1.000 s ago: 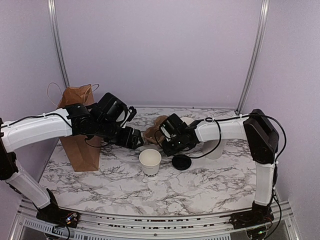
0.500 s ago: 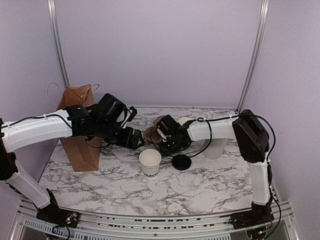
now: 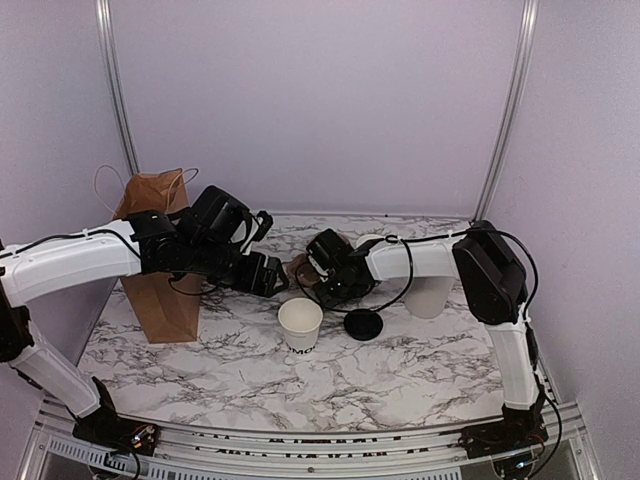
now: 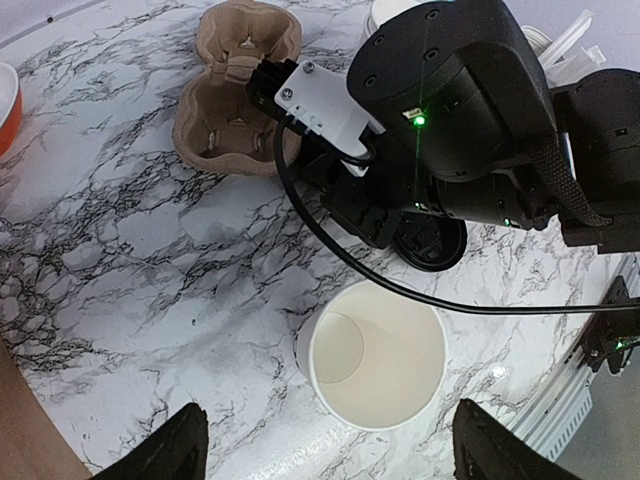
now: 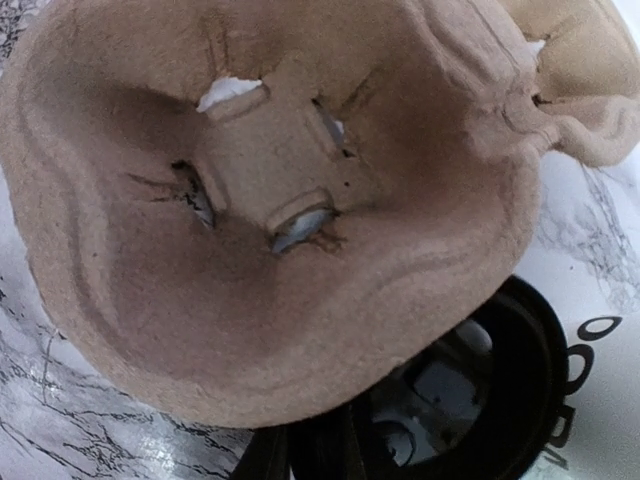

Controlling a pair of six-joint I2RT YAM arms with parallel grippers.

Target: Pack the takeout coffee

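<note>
From above, the white cup (image 3: 300,322) stands upright and uncovered on the marble table (image 3: 400,380); its black lid (image 3: 363,324) lies flat just right of the cup; the left gripper (image 3: 264,276) hovers behind the cup, to its left; the right gripper (image 3: 322,272) sits behind the cup at a pulp carrier (image 3: 298,267). In the left wrist view, the fingers (image 4: 180,450) stand wide apart above the cup, holding nothing. In the right wrist view, the carrier fills most of the frame; I cannot tell whether those jaws grip it.

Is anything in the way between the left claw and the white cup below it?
Nothing visible. The left gripper hangs open over the white cup; a black cable runs just beyond its rim.
</note>
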